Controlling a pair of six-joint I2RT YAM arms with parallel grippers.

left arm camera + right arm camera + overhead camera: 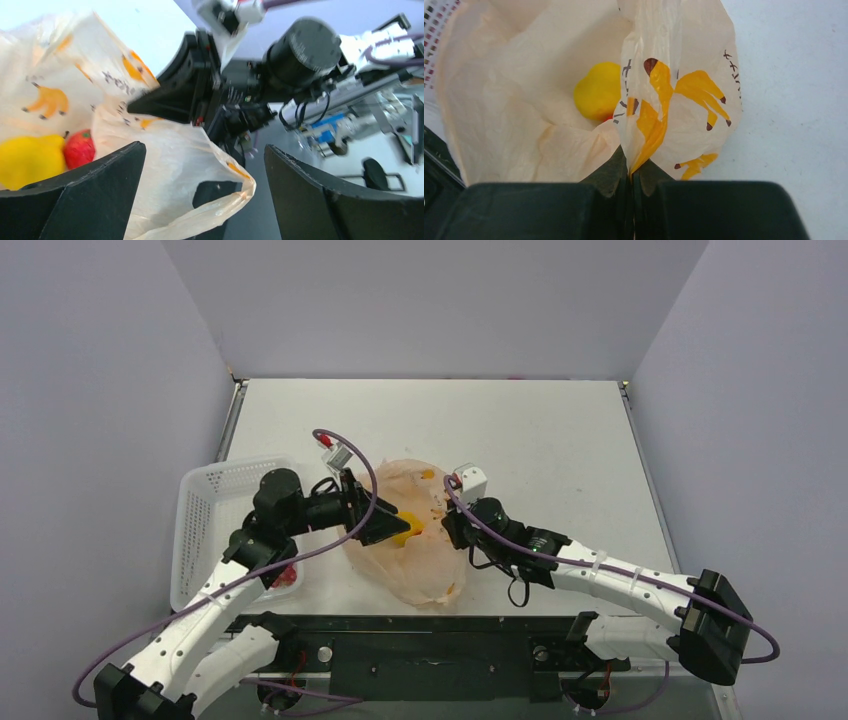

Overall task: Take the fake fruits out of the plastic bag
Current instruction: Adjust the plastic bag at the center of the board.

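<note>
The peach-orange plastic bag (425, 555) lies mid-table with its mouth open. My right gripper (452, 524) is shut on the bag's edge; in the right wrist view (631, 167) the film is pinched between the closed jaws. My left gripper (398, 528) is open at the bag's mouth. In the left wrist view (205, 170) a loop handle (235, 200) hangs between its spread fingers (90, 195). Inside the bag lie a bright red fruit (80, 149) and a yellow fruit (27, 159). The yellow fruit (599, 91) also shows in the right wrist view, with a sliver of red (608, 118) beneath.
A white mesh basket (205, 502) stands left of the bag, under my left arm, with red fruit (286, 578) in its near corner. The table's metal rail runs along the near edge. Walls close in the back and both sides.
</note>
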